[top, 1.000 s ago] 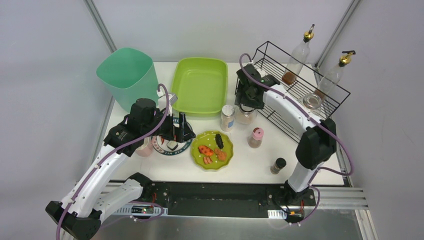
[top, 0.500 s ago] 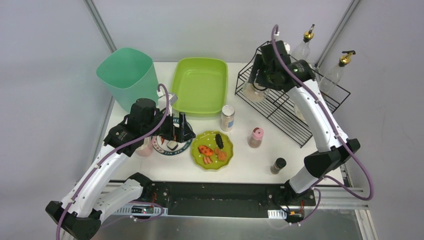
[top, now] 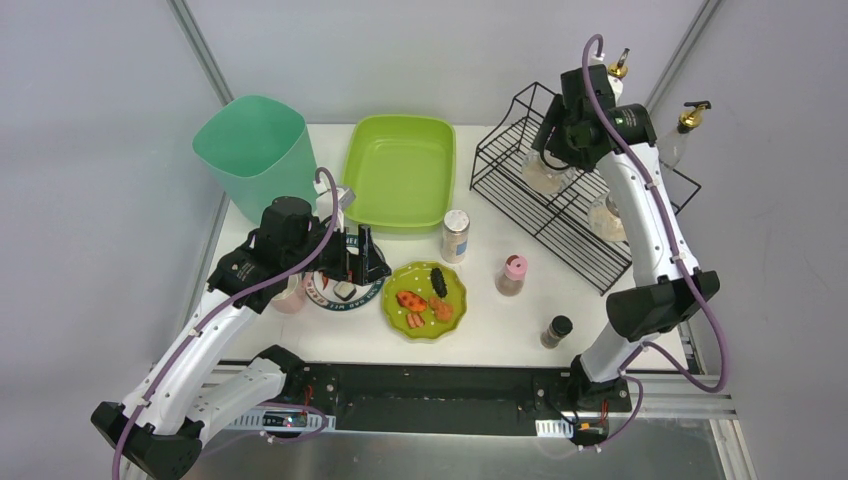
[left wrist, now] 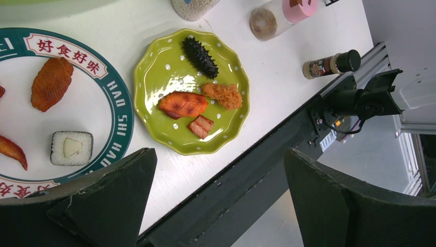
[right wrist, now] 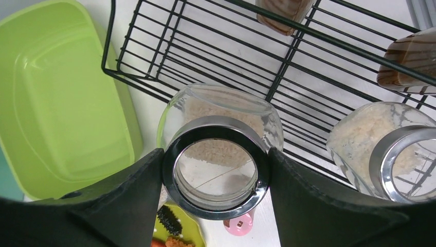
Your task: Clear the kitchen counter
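The right gripper (right wrist: 216, 175), pinching the grain jar (right wrist: 226, 103) by its steel lid (right wrist: 216, 122), hangs it over the wire rack (top: 545, 215), a second jar (right wrist: 360, 134) just to its right.

Was a lab cell staged as a kitchen: grey panel walls (top: 430, 50) and aluminium posts (top: 200, 50) across the top, white counter (top: 500, 332) on a black rail (top: 430, 395) at bottom, fake-looking food (left wrist: 182, 104) centre.

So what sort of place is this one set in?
Probably a staged kitchen counter: a white tabletop holding a green plate of food, a pink-lidded jar and a black wire rack, inside plain grey panels.
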Action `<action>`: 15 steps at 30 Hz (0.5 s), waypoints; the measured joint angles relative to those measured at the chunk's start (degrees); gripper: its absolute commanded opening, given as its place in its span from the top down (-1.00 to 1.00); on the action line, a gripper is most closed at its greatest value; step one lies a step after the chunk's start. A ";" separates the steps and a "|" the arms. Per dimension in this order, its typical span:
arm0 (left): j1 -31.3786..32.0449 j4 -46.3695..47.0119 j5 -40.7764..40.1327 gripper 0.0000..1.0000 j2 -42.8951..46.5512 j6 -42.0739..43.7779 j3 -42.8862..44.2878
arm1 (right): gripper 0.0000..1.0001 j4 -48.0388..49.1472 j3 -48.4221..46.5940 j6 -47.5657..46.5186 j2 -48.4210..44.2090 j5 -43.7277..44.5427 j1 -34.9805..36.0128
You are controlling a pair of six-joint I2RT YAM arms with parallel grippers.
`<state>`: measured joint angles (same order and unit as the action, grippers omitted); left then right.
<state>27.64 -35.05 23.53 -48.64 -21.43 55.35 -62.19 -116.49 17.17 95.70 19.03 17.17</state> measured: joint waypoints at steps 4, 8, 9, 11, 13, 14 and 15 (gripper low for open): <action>0.00 0.00 0.00 -0.99 0.00 0.00 0.00 | 0.49 -0.24 0.00 -0.20 0.76 -0.09 -1.70; 0.00 -0.02 0.00 -0.99 0.00 0.00 0.00 | 0.49 0.04 0.66 -0.33 0.83 -0.22 -4.46; 0.00 -0.02 0.00 -0.99 0.00 0.00 0.00 | 0.49 0.28 1.16 -0.35 0.81 -0.24 -5.16; 0.00 0.00 0.02 -0.99 0.00 0.00 0.00 | 0.49 0.72 2.43 -0.35 0.83 -0.35 -6.25; 0.00 -0.02 0.02 -0.99 0.00 0.00 0.00 | 0.49 0.85 3.69 -0.35 0.83 -0.46 -7.23; 0.00 -0.02 0.02 -0.99 0.00 0.00 0.00 | 0.48 0.85 4.11 -0.35 0.83 -0.48 -7.54; 0.00 -0.02 0.02 -0.99 0.00 0.00 0.00 | 0.48 0.94 4.57 -0.35 0.83 -0.48 -7.85</action>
<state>27.64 -35.07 23.55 -48.64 -21.43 55.35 -61.25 -111.92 16.82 96.53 18.55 9.32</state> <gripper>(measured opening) 0.996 0.709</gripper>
